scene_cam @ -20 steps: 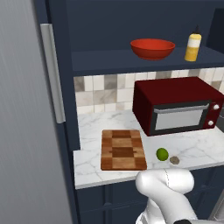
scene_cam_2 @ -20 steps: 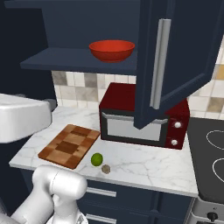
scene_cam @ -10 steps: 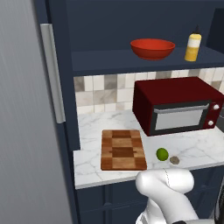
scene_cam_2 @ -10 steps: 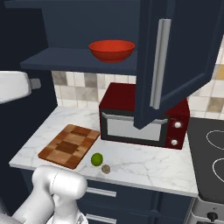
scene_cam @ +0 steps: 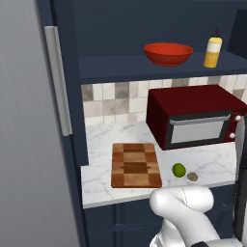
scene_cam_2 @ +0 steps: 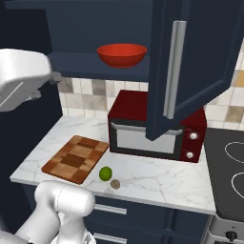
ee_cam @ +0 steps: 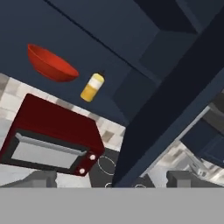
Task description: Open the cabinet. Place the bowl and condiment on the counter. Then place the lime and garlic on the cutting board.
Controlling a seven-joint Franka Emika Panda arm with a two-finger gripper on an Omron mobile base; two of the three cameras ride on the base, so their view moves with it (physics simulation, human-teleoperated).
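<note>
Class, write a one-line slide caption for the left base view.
Open cabinet shelving red bowl and condiment; lime and garlic beside the cutting board.

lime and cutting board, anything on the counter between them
Nothing: in the left base view only bare counter lies between the lime and the cutting board.

Red bowl (scene_cam: 168,53), yellow condiment (scene_cam: 212,52), green lime (scene_cam: 179,170), brown-checkered cutting board (scene_cam: 135,165).

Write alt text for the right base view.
An open navy cabinet holds a red bowl on its shelf, above a dark red microwave on the white marble counter. A checkered wooden cutting board lies left, with a lime and garlic beside it.
</note>
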